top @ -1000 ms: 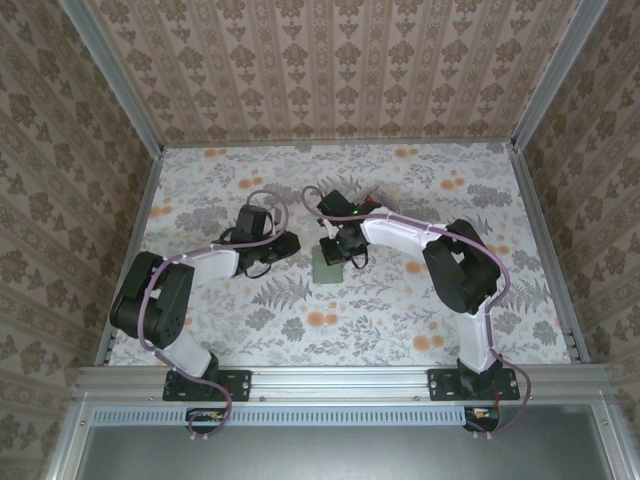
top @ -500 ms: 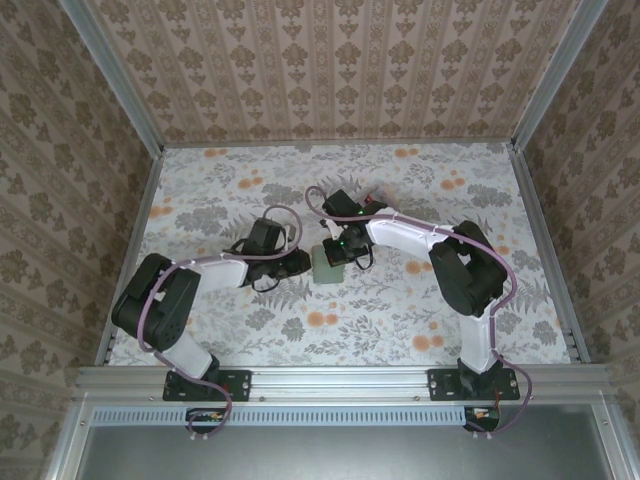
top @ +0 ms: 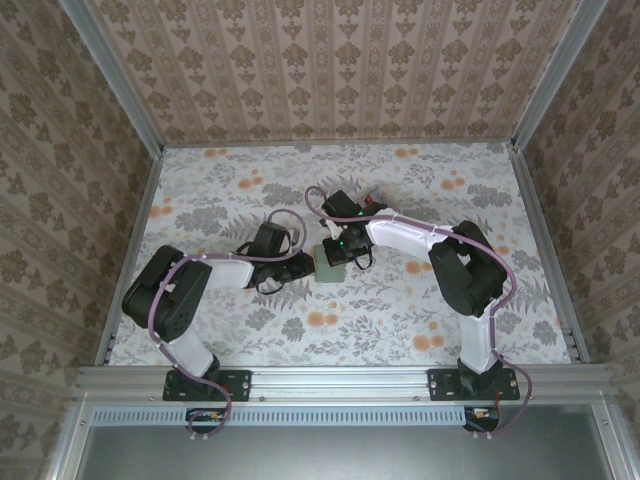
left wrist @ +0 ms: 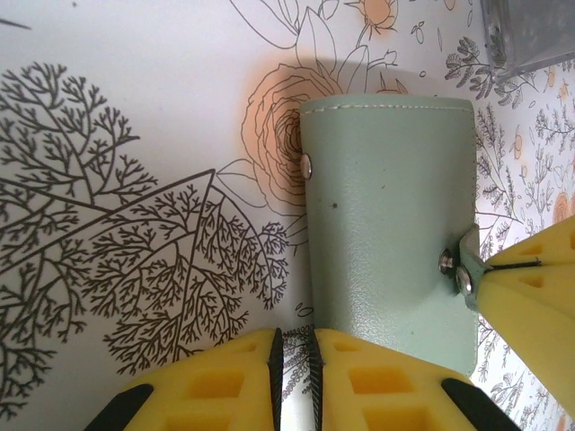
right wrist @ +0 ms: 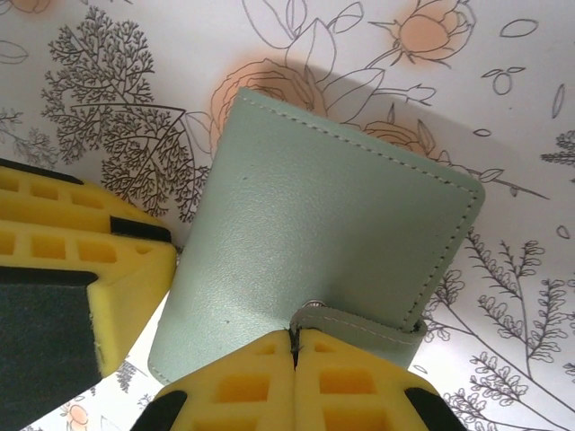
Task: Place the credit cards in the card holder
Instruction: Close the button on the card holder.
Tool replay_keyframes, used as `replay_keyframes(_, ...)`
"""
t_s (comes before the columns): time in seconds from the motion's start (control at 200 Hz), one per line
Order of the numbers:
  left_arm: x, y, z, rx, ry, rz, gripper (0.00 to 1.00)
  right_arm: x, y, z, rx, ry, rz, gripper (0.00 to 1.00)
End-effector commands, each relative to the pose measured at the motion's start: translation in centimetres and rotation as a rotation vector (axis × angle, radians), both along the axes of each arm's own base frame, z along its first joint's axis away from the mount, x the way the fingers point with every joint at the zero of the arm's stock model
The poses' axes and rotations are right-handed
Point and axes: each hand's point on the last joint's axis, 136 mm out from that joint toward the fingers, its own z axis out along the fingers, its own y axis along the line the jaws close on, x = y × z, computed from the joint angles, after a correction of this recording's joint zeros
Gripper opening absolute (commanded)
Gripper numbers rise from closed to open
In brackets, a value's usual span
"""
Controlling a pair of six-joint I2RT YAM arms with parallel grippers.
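Observation:
The card holder (top: 328,263) lies folded shut on the flowered table, pale grey-green side up (left wrist: 395,215) (right wrist: 314,224). My right gripper (top: 341,250) (right wrist: 294,346) is shut on the end of its snap strap, low over its right edge. One yellow finger (left wrist: 530,296) of it shows at the strap's metal studs. My left gripper (top: 308,266) (left wrist: 295,359) sits at the holder's left edge. Its jaws stand a narrow slit apart, with only tablecloth between them. A small red sliver (top: 373,203) behind the right arm may be one of the credit cards. A grey flat corner (left wrist: 530,31) may be another.
Papered walls and metal rails (top: 135,240) enclose the table on three sides. Both arms meet at the table's middle, around the holder. Open tablecloth lies to the front (top: 330,330) and at the far left (top: 200,180).
The left gripper has slid right across the table up to the card holder's left edge. The right gripper shifted slightly and has kept its hold on the strap.

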Motion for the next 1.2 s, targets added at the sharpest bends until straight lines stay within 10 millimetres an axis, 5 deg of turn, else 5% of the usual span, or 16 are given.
replay_keyframes(0.0, -0.7, -0.5, -1.4, 0.022, 0.034, -0.021, 0.19, 0.9, -1.2, 0.3, -0.076, -0.049, -0.042, 0.01)
replay_keyframes(0.125, -0.7, -0.4, -1.4, 0.027, 0.03, -0.019, 0.19, 1.4, -2.0, 1.1, -0.083, -0.074, -0.06, 0.01)
replay_keyframes(0.4, -0.4, -0.6, -1.3, 0.021, 0.028, -0.024, 0.19, 0.5, 0.9, 1.8, 0.011, -0.044, 0.001, 0.01)
replay_keyframes(1.195, -0.1, -1.2, -1.1, 0.01, 0.026, -0.034, 0.19, 1.1, -1.1, -1.2, -0.146, -0.034, -0.021, 0.01)
